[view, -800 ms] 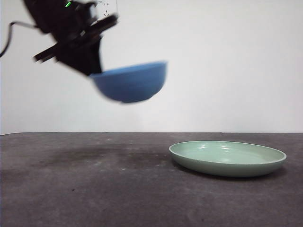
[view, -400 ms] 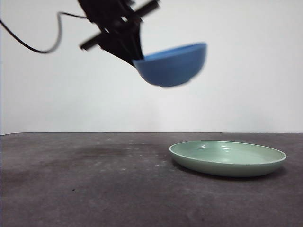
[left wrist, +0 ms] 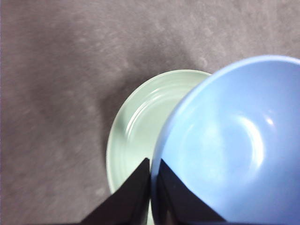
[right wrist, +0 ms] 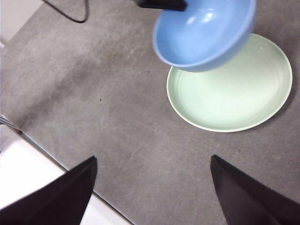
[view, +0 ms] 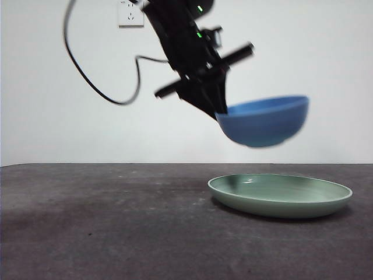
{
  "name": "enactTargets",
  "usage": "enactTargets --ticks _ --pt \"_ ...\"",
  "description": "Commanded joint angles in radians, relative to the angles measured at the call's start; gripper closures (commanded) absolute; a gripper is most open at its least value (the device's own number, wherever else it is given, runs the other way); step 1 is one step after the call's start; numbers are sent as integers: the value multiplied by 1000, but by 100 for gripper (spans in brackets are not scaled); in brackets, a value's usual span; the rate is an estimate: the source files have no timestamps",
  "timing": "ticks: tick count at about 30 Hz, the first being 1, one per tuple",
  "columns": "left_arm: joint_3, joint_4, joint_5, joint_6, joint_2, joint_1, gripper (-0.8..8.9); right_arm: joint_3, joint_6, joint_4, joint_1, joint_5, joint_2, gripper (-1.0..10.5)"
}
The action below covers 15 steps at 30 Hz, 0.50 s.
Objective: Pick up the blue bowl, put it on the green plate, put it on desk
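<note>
My left gripper (view: 221, 108) is shut on the rim of the blue bowl (view: 265, 121) and holds it in the air, tilted, above the green plate (view: 280, 195). In the left wrist view the jaws pinch the bowl's rim (left wrist: 153, 174), and the bowl (left wrist: 234, 145) covers part of the plate (left wrist: 136, 136). In the right wrist view the bowl (right wrist: 201, 33) hangs over the far edge of the plate (right wrist: 234, 89). My right gripper (right wrist: 152, 187) is open and empty, high above the desk (right wrist: 93, 93).
A black cable (view: 99, 87) hangs from the left arm. A wall socket (view: 129, 13) is on the white wall behind. The desk's edge (right wrist: 47, 152) shows in the right wrist view, with a white floor beyond it.
My left gripper has carried the blue bowl to the right and somewhat lower, from over the desk's left-middle to above the green plate. The plate has not moved.
</note>
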Motion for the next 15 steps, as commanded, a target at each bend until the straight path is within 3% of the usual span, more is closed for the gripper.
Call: enactTargets --ticks 1,11,15 --pt "66 3 -3 -3 75 -23 798 18 10 -3 3 3 -2 559" --pt "104 -4 -10 -3 192 -38 799 18 10 -10 3 3 -8 559" --pt "104 -18 -62 6 197 -38 799 18 10 -10 3 3 -8 559"
